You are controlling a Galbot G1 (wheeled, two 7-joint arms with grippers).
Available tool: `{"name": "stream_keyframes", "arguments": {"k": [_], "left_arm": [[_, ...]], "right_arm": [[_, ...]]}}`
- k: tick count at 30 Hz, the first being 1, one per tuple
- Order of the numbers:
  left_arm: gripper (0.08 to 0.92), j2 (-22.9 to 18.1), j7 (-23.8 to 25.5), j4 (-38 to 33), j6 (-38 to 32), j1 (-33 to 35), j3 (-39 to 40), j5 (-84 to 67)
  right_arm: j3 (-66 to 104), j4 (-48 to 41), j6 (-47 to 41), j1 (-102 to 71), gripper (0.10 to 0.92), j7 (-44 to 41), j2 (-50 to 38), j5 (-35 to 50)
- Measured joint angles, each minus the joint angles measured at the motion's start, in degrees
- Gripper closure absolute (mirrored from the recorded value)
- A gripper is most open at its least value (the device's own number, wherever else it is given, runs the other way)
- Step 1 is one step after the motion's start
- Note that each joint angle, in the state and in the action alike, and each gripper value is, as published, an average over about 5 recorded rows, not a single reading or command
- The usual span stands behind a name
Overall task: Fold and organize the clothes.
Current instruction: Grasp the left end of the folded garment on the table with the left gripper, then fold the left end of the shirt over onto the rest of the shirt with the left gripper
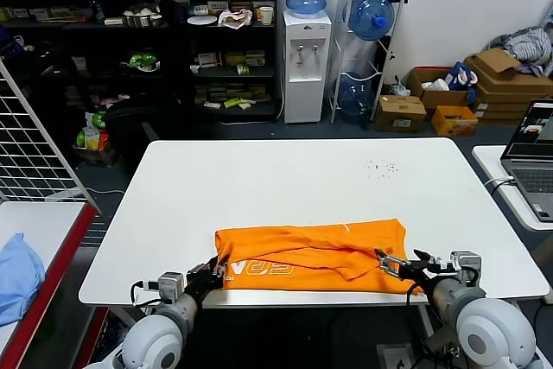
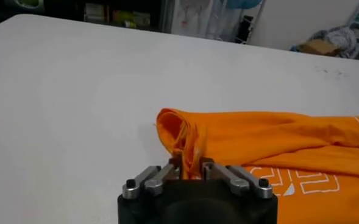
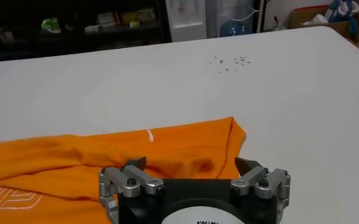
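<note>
The orange T-shirt (image 1: pixel 315 255) lies folded lengthwise into a band along the near edge of the white table (image 1: pixel 285 179), white lettering showing on its near left part. My left gripper (image 1: pixel 218 270) is shut on a bunched fold of the shirt's left end; in the left wrist view the fabric (image 2: pixel 289 143) is pinched between the fingers of the left gripper (image 2: pixel 191 165). My right gripper (image 1: pixel 390 264) is open at the shirt's right end; in the right wrist view the gripper (image 3: pixel 191 164) straddles the orange cloth (image 3: pixel 106 158) without clamping it.
A light blue cloth (image 1: pixel 17 278) lies on a side table at the left in front of a wire rack (image 1: pixel 30 140). A laptop (image 1: pixel 536 157) sits on a table at the right. Small dark specks (image 1: pixel 380 168) mark the table's far right. Shelves and a water dispenser (image 1: pixel 307 58) stand behind.
</note>
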Motion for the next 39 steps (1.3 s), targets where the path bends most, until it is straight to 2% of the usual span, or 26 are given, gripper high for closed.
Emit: {"name": "stream_keyframes", "arguments": {"k": [5,15,26,39], "left_arm": [[0.891,0.1,-0.09,-0.32,-0.02,0.07,-0.15,-0.09],[0.895,3.7,-0.71,-3.03,0.77,1.63,-2.37,-2.01],[0.895,12.48,-0.87,-4.89,0.63,6.12,-10.33,-6.42],[0.895,23.3,0.19,-3.29,-0.65,18.05,-25.97,-7.56]], "right_arm": [[-0.09,-0.18,0.32,0.1,0.104,-0.08,0.17,-0.39],[-1.53,-1.21,0.83,1.97,0.104,-0.09,0.66,-0.95],[-4.79,-2.98,1.62,5.72,0.104,-0.93,1.16,-1.84],[-7.32,-5.21,2.52,9.06,0.104,-2.6,2.05,-3.16]]}}
